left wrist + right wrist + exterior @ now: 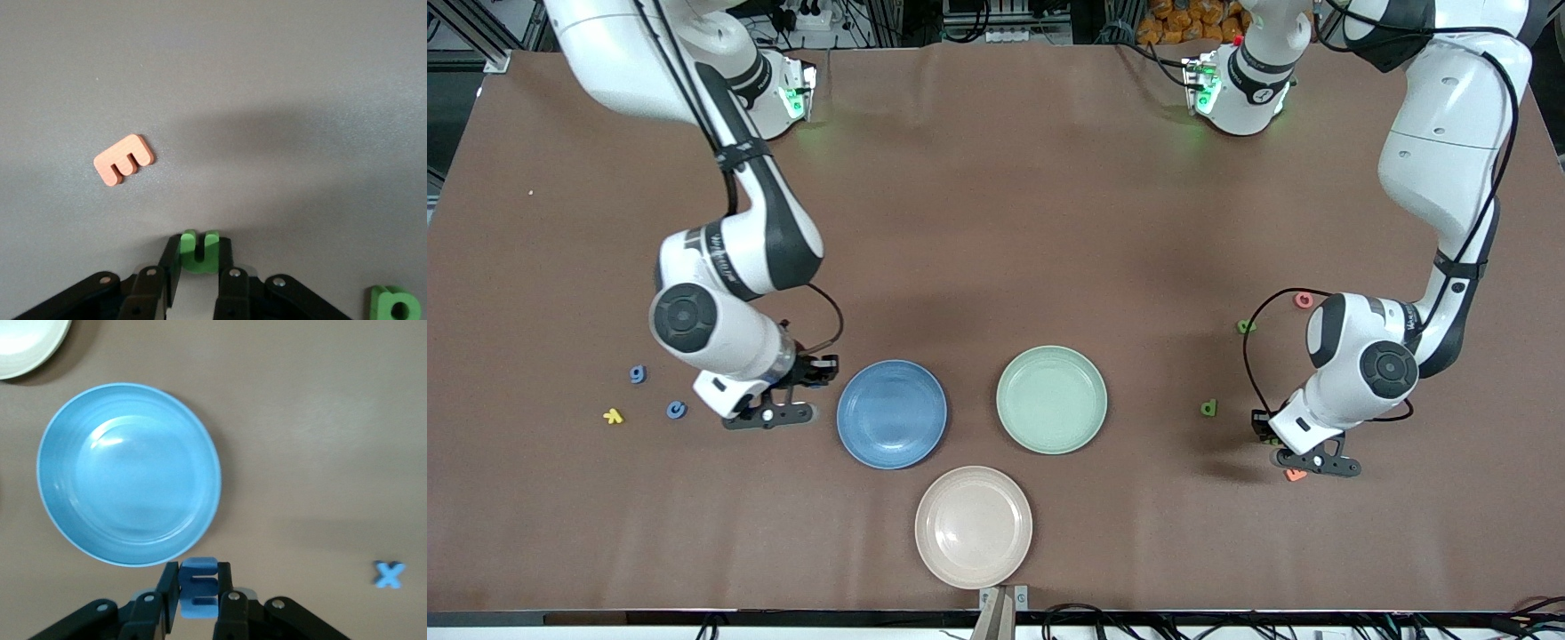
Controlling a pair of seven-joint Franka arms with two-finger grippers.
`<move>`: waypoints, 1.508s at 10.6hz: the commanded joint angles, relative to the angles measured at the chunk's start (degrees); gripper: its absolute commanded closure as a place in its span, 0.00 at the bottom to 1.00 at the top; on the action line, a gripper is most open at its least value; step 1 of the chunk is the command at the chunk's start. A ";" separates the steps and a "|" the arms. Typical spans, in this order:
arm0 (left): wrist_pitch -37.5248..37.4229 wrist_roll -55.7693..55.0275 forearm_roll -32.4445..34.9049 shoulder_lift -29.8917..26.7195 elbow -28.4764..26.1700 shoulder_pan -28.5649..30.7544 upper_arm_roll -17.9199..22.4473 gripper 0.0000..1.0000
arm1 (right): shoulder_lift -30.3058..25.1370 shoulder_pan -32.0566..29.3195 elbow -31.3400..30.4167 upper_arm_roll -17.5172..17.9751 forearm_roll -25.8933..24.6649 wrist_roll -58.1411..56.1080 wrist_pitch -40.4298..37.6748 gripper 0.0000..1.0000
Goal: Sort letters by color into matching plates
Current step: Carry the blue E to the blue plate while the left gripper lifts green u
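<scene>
Nearest the front camera lies the beige plate (973, 526); farther back the blue plate (891, 413) and green plate (1051, 399) are set side by side. A green letter (199, 251) is pinched in the left gripper (198, 267) over the table (996, 222) near an orange letter (124, 159), and a blue letter (198, 587) is clamped in the right gripper (198, 590) just beside the blue plate's rim. Farther off, loose green letters (1208, 408) are scattered at the left arm's end and blue ones (677, 409) at the right arm's end.

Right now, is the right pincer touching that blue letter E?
Touching. The right wrist view shows the right pincer shut on the blue letter E, both fingers pressing its sides.
</scene>
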 commanded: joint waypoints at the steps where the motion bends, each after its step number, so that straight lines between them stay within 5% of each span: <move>1: -0.03 0.91 -1.43 0.40 0.30 -0.42 0.23 1.00 | 5.99 3.09 6.18 -0.38 0.12 6.20 -0.37 0.78; 9: -2.30 -8.11 -1.52 -1.18 0.47 -4.01 -1.44 1.00 | 11.01 8.02 6.81 -0.38 -0.14 12.71 7.70 0.76; 11: -6.43 -14.79 -1.61 -3.11 0.56 -7.52 -1.62 1.00 | 11.28 8.02 6.81 -0.46 -0.49 12.63 7.71 0.68; 13: -7.76 -22.61 -1.61 -4.35 0.56 -10.51 -2.41 1.00 | 11.28 7.93 6.81 -0.55 -2.07 12.10 7.71 0.00; 16: -8.03 -30.01 -1.61 -5.22 0.65 -12.89 -4.25 1.00 | 11.10 6.97 6.81 -0.64 -3.84 9.91 7.71 0.00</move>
